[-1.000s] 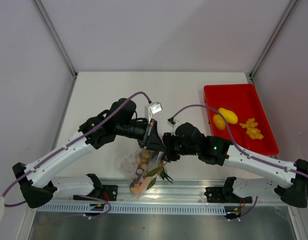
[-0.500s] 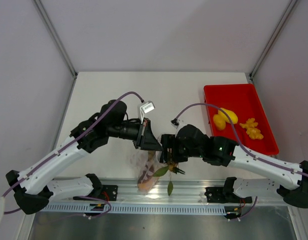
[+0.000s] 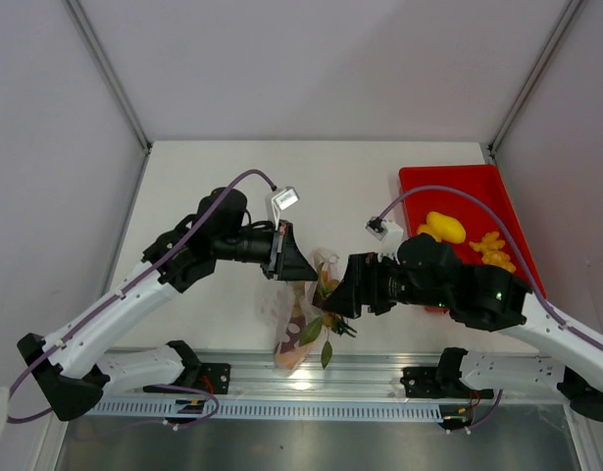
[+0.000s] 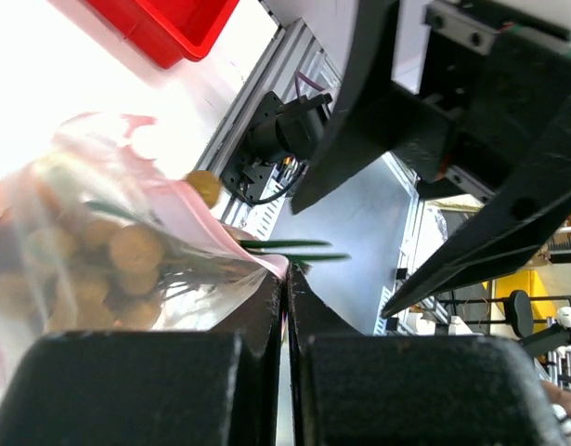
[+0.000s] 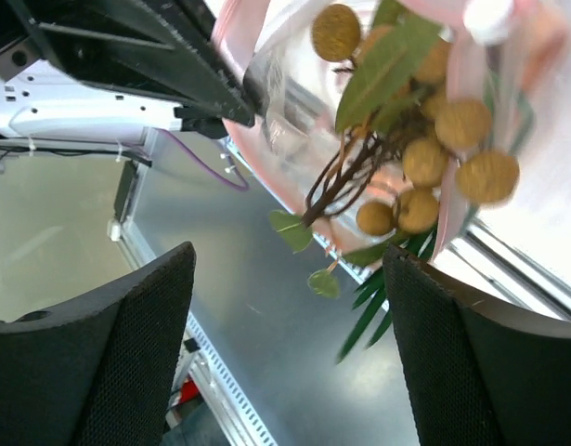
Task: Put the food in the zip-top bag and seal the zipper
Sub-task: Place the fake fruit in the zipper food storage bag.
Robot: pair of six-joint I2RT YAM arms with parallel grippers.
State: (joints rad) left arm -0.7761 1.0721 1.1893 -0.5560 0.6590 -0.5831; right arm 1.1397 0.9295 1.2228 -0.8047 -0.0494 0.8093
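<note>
The zip-top bag (image 3: 299,324) hung from the left gripper (image 4: 285,288), whose fingers were pressed together on a corner of the pink-red zipper strip (image 4: 231,234). The right gripper (image 5: 290,344) stood just beside the bag with its fingers spread wide and nothing between them.

By the look of it the bag was thin, slick film with no stiffness of its own, light itself but sagging under its load. The zipper strip seemed the firmest place to pinch, and a second hold at the far end of the mouth would likely be needed to pull it taut. A grip on the bare film would probably slip or crumple.

Inside the bag were a bunch (image 5: 424,158) of round, tan-brown fruits with broad leaves (image 5: 387,65), and an orange slice (image 3: 289,361) at the bottom. Thin green blades (image 4: 285,246) appeared to poke out past the mouth and could foul the seal. Whether the bag's bottom touched the table (image 3: 213,196) could not be told.

Well apart to the right, the red tray (image 3: 419,186) held a smooth yellow fruit (image 3: 445,226) and a lumpy yellow piece (image 3: 492,250); both looked light and rigid, and the round one seemed apt to roll.
</note>
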